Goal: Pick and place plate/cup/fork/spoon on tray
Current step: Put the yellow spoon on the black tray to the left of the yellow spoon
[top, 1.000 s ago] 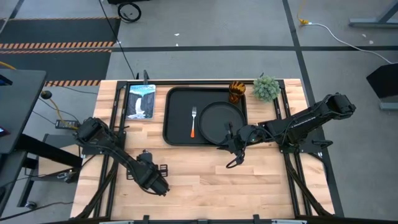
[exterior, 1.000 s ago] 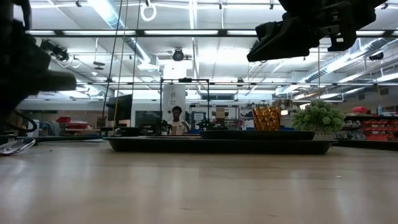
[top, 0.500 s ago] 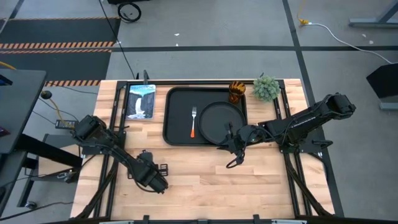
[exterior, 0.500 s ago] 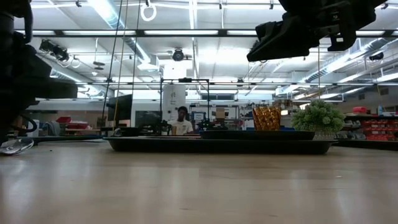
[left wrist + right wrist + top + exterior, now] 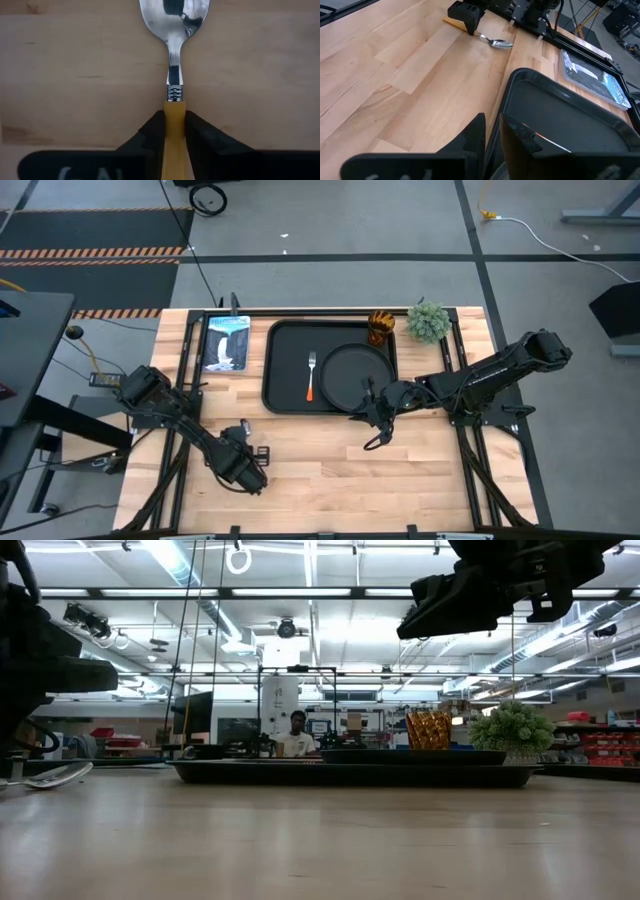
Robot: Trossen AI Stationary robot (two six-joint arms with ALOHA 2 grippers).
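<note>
The spoon (image 5: 174,30), silver bowl and yellow handle, is at the table's near left, with my left gripper (image 5: 243,446) shut on it. The black tray (image 5: 285,345) at the far middle carries the round plate (image 5: 355,375) and the orange-handled fork (image 5: 311,375). The amber cup (image 5: 381,327) stands at the tray's far right corner; whether on the tray or beside it, I cannot tell. My right gripper (image 5: 372,412) hovers above the tray's near edge beside the plate. Its fingers stand a narrow gap apart with nothing between them. My left gripper pinches the spoon's yellow handle (image 5: 174,107) between its two fingers, close to the metal neck. The fingers come from above, slanting down from the table's near side. The bowl (image 5: 497,43) points toward the tray, low over the wood; whether it rests there I cannot tell.
A picture card (image 5: 226,342) lies left of the tray and a small green plant (image 5: 428,322) stands at the far right. Bare wood (image 5: 330,470) stretches across the near middle. A person (image 5: 297,735) shows in the room beyond the table.
My left gripper has shut on the spoon's handle, staying near the table's near left. The spoon's bowl has shifted a little toward the table's right.
</note>
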